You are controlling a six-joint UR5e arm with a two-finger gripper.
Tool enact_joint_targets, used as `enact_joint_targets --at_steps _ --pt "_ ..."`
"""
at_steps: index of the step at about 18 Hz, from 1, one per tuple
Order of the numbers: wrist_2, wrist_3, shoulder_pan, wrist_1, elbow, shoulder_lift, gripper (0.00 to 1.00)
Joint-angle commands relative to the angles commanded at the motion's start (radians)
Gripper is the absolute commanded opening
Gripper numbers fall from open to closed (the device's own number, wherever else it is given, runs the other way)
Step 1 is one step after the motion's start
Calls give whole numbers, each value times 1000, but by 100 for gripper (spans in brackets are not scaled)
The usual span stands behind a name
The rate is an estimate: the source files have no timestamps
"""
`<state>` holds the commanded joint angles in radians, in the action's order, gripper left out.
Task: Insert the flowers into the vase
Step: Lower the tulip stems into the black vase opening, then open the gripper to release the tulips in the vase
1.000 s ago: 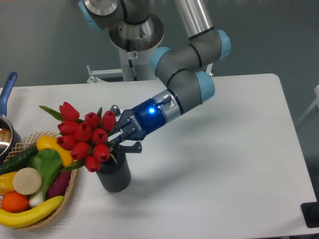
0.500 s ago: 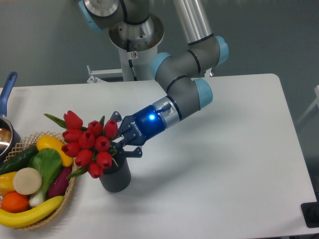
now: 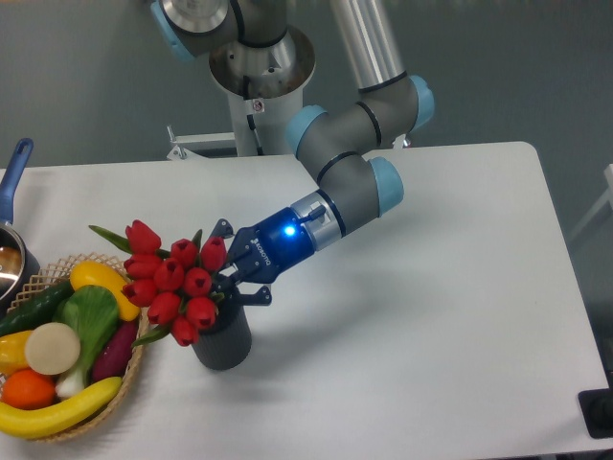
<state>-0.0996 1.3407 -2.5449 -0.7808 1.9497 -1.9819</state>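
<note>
The flowers (image 3: 174, 279) are a tight bunch of red tulip buds with green leaves, tilted to the left over the vase (image 3: 223, 337). The vase is a short dark grey cylinder standing on the white table, left of centre. The stems reach down to the vase mouth; their lower ends are hidden behind the buds and the gripper. My gripper (image 3: 230, 281) comes in from the right, just above the vase rim, and is shut on the flower stems.
A wicker basket (image 3: 133, 369) of toy fruit and vegetables stands at the lower left, close to the vase, with a yellow banana (image 3: 56, 412) at its front. A pot with a blue handle (image 3: 13, 172) is at the left edge. The robot base (image 3: 259, 77) stands behind the table.
My gripper and the flowers have moved down and slightly right, bringing the bunch lower onto the vase mouth. The vase and basket have not moved.
</note>
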Motion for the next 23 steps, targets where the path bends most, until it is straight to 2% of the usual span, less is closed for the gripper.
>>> enact_joint_targets --at_steps 3,4,6,8,11,12,13,16,20,23 --pt "-2 0 0 0 -3 2 39" --pt "-2 0 0 0 -5 2 50" --pt "-2 3 0 0 -5 0 52" --pt "-3 23 0 0 -5 0 64" --pt "-3 34 -2 0 -5 0 73" --pt "-5 44 -2 0 -6 2 89" --pt "-12 66 -5 0 -5 5 100" --pt "-78 69 -20 3 -3 21 100" --pt "-181 67 -51 0 -5 84 100" --pt "-284 66 -60 -2 -3 152 100"
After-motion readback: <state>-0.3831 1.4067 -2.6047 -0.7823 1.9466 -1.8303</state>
